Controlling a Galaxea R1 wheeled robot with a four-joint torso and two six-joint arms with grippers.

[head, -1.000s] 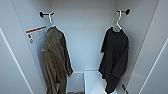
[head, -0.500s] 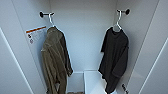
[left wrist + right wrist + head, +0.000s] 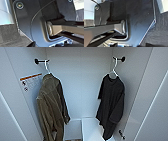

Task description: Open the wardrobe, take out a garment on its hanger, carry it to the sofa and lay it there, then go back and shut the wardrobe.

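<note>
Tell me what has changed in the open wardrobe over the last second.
Nothing has visibly changed. In the head view the black top hangs as before on its white hanger at the right peg, the olive jacket at the left peg, and the wardrobe stands open, seen from a slightly different spot.

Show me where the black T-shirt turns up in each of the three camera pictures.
Head view: the black top hangs at the right of the open wardrobe, on its white hanger; an olive jacket hangs at the left.
Left wrist view: the robot's own dark plate over grey carpet.
Right wrist view: dark plate and grey carpet again.
Shared landmark: a white panel, probably part of the wardrobe, at the edge of both wrist views.
</note>
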